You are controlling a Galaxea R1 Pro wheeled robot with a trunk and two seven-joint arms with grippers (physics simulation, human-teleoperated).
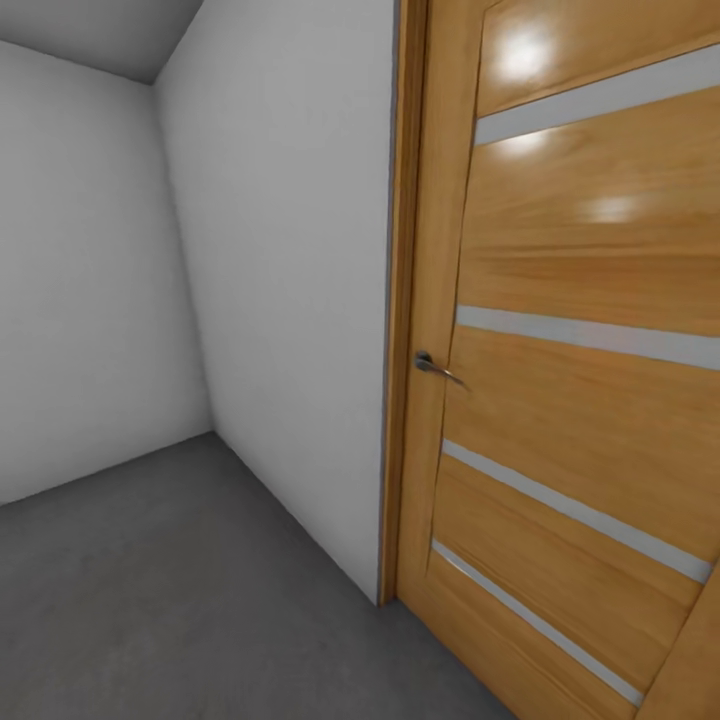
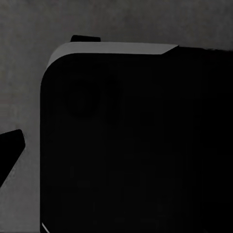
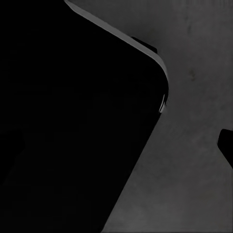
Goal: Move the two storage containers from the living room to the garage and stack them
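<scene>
Hand state on either arm I cannot tell: my left wrist view gives me a dark finger tip [image 2: 10, 145] beside a big black rounded body [image 2: 136, 145] over grey concrete floor [image 2: 24, 29], and the right wrist view gives much the same. From the head camera I face a honey-coloured wooden door [image 1: 580, 400] with a metal handle [image 1: 437, 367], pale grey walls [image 1: 290, 300] alongside. I see no orange bin.

A honey-coloured wooden door [image 1: 580, 330] with pale horizontal inlay strips [image 1: 590, 335] stands shut, its metal lever handle [image 1: 436, 367] near the frame. Plain white walls [image 1: 290, 280] meet in a corner beside it.
</scene>
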